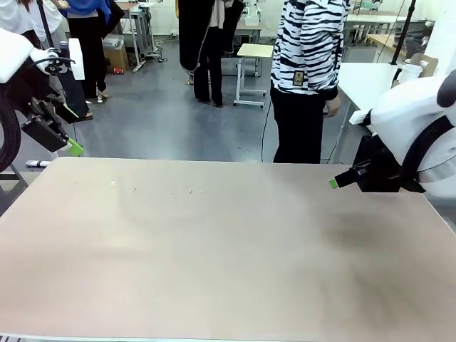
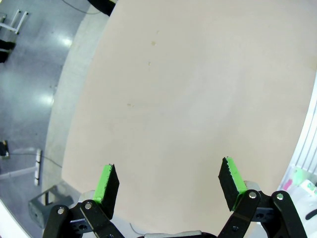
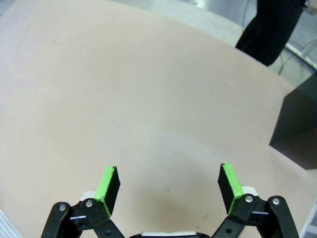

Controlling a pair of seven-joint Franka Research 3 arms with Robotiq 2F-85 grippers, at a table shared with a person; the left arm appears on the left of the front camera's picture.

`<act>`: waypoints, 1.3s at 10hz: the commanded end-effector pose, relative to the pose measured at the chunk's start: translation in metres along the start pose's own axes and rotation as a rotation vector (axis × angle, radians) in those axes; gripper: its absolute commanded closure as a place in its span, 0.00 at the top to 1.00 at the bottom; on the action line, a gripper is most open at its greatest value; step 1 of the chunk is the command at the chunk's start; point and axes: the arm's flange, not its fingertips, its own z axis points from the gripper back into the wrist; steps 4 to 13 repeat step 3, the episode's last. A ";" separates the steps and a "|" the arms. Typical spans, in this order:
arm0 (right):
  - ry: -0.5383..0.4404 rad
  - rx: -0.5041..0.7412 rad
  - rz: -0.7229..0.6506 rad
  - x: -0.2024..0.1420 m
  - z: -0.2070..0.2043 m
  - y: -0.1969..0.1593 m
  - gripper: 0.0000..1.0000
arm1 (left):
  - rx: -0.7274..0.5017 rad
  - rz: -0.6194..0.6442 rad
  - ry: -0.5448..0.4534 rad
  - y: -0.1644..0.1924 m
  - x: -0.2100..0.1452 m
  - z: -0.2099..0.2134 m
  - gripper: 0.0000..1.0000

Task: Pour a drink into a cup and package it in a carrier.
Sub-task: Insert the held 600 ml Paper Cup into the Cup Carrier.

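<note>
A wide beige table (image 1: 214,249) spreads across the room. A person in a zebra-striped top (image 1: 308,43) and black trousers stands at its far side, right of centre. The left gripper (image 1: 71,146) hangs above the table's far left corner, its green-padded fingers (image 2: 105,181) spread wide with nothing between them. The right gripper (image 1: 335,183) hovers over the right edge, fingers (image 3: 229,181) likewise wide apart and holding nothing.
</note>
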 end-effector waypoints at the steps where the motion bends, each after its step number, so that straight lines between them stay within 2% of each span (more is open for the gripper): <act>1: -0.013 -0.010 0.000 0.001 0.000 0.003 1.00 | 0.001 0.015 0.000 0.000 0.001 0.002 1.00; 13: -0.013 -0.010 0.000 0.001 0.000 0.003 1.00 | 0.001 0.015 0.000 0.000 0.001 0.002 1.00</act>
